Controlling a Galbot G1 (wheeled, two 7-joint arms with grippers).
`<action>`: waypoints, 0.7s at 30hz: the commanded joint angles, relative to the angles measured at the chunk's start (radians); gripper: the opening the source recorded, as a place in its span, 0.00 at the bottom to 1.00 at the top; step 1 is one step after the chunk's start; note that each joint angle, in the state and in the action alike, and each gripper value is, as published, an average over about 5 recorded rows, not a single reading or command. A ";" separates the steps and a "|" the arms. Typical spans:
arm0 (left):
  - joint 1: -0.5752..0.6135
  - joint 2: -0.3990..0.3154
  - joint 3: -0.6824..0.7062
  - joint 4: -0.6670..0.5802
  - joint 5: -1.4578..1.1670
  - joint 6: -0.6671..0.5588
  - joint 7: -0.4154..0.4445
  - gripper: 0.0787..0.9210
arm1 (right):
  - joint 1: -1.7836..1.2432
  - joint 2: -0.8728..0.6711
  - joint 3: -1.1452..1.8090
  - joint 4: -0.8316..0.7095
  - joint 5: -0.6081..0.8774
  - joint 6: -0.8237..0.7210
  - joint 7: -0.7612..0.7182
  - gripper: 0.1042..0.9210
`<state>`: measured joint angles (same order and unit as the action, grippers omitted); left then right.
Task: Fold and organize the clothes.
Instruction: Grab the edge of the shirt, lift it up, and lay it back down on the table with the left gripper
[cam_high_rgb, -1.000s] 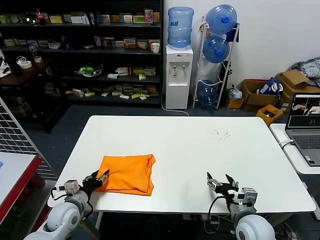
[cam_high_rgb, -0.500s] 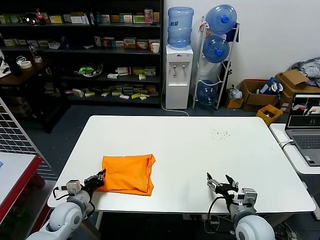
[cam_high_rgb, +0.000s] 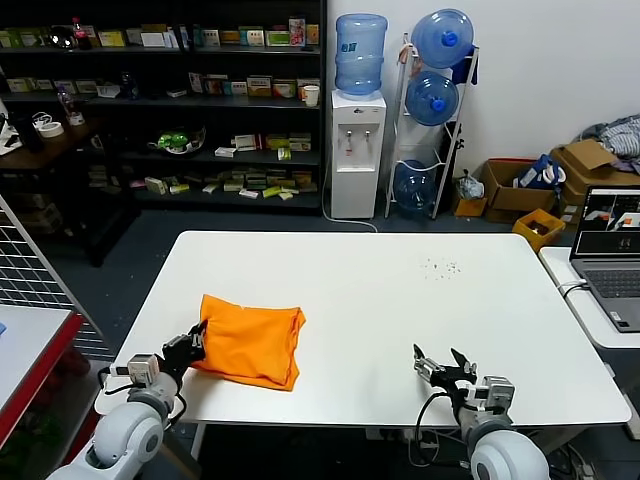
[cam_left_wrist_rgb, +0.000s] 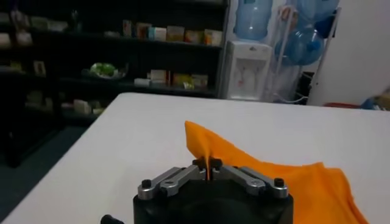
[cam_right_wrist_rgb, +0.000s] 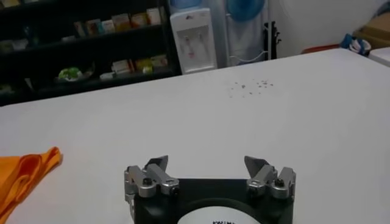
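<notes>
The orange T-shirt (cam_high_rgb: 248, 340) lies folded into a small rectangle on the white table (cam_high_rgb: 400, 290), near its front left corner. No lettering shows. My left gripper (cam_high_rgb: 192, 342) is shut on the shirt's near left edge and lifts that edge a little; in the left wrist view the orange cloth (cam_left_wrist_rgb: 268, 176) rises up from between the closed jaws of the left gripper (cam_left_wrist_rgb: 208, 165). My right gripper (cam_high_rgb: 440, 362) is open and empty near the table's front edge, right of the shirt. In the right wrist view the right gripper (cam_right_wrist_rgb: 207, 164) points over bare table, with the shirt (cam_right_wrist_rgb: 21, 176) far off.
A laptop (cam_high_rgb: 612, 250) stands on a side table at the right. Shelves (cam_high_rgb: 170, 100), a water dispenser (cam_high_rgb: 357, 130) and cardboard boxes (cam_high_rgb: 520, 190) stand beyond the table. A red-edged table (cam_high_rgb: 30, 350) is at the left.
My left gripper has closed on the shirt's near left edge and moved back left. The shirt is now rotated slightly, its held edge raised. The right arm has not moved.
</notes>
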<state>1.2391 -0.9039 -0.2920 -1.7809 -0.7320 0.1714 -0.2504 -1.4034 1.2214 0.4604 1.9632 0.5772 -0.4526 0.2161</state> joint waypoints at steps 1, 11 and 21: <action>0.044 0.079 -0.049 -0.188 0.098 0.099 -0.127 0.04 | 0.003 -0.004 -0.001 0.003 0.002 0.004 -0.003 0.88; 0.060 0.269 -0.158 -0.096 -0.016 0.130 -0.141 0.04 | 0.000 -0.017 -0.003 0.008 0.006 0.020 -0.013 0.88; 0.054 0.438 -0.214 0.060 -0.075 0.121 -0.123 0.04 | -0.008 -0.022 -0.004 0.015 0.006 0.033 -0.020 0.88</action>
<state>1.2849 -0.6406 -0.4458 -1.8268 -0.7586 0.2746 -0.3597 -1.4096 1.2012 0.4545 1.9756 0.5828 -0.4234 0.1973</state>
